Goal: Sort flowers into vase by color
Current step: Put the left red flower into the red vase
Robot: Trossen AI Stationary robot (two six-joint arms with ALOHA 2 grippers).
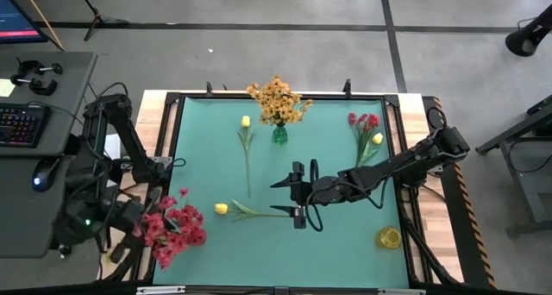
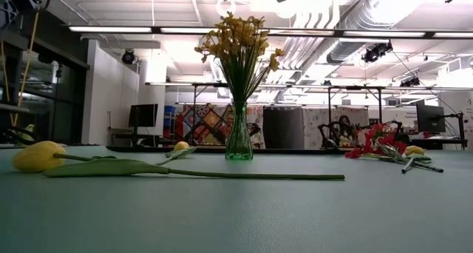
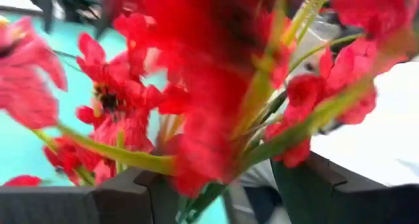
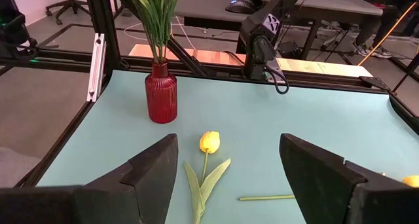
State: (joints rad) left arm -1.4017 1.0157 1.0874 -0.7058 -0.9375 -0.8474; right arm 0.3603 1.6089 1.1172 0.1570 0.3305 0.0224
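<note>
Red-pink flowers (image 1: 175, 227) stand in a red vase (image 4: 160, 93) at the table's near left corner. My left gripper (image 1: 142, 224) is at those blooms, open; their green stems (image 3: 196, 204) rise between its fingers (image 3: 216, 191). Orange-yellow sprays (image 1: 278, 101) fill a green vase (image 2: 239, 142) at the far middle. A yellow tulip (image 1: 222, 209) lies flat on the mat, its stem pointing at my right gripper (image 1: 297, 194). That gripper hovers open over the table's middle, and the tulip (image 4: 209, 142) shows ahead between its fingers.
A second yellow tulip (image 1: 246, 122) lies left of the green vase. Red flowers and a yellow bud (image 1: 366, 129) lie at the far right. A small yellow vase (image 1: 388, 237) stands near the right front corner. A desk with a keyboard (image 1: 19, 124) sits left of the table.
</note>
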